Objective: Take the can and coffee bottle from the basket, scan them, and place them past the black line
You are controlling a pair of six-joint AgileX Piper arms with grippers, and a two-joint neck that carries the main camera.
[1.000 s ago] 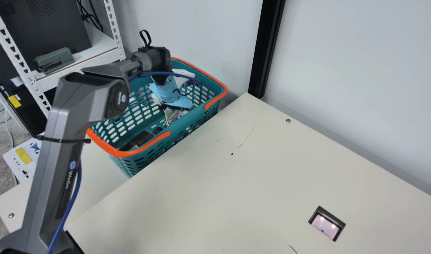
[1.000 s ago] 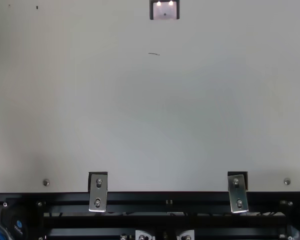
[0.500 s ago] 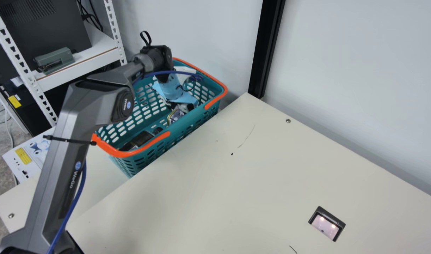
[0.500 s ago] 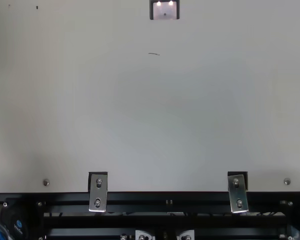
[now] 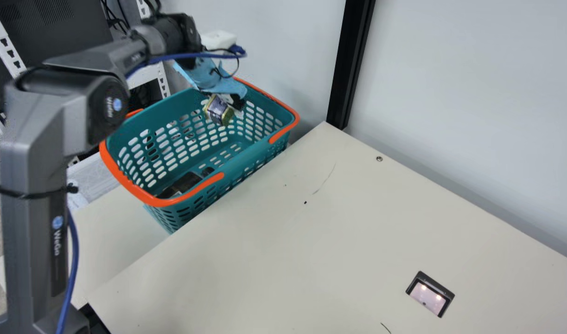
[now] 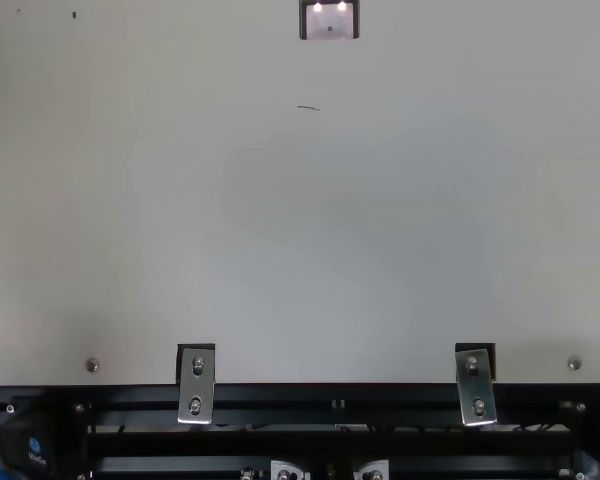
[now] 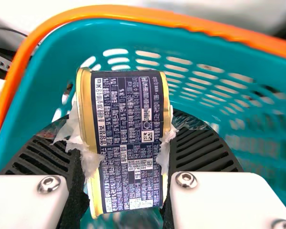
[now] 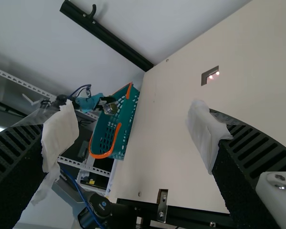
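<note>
Nearest, between the jaws of the left gripper (image 7: 126,129), is the can (image 7: 128,143), clasped from both sides by fingers parted only by its width, its far end jutting past the tips. The white wrap (image 7: 88,160) on the fingers is crumpled and loose, so the smooth can could twist or slide if it slips on the metal.

Just below the jaws is the basket (image 5: 260,149); the can hangs tilted over its inside, and crossing the rim too low could knock it loose. Farther down, at the basket's other end, lies a dark thing (image 5: 186,182), probably the coffee bottle.

Well apart, across the table (image 5: 311,250), is the scanner (image 5: 429,297); a code turned away from its window could be missed. The right gripper (image 8: 133,129) is spread wide, holding nothing.
</note>
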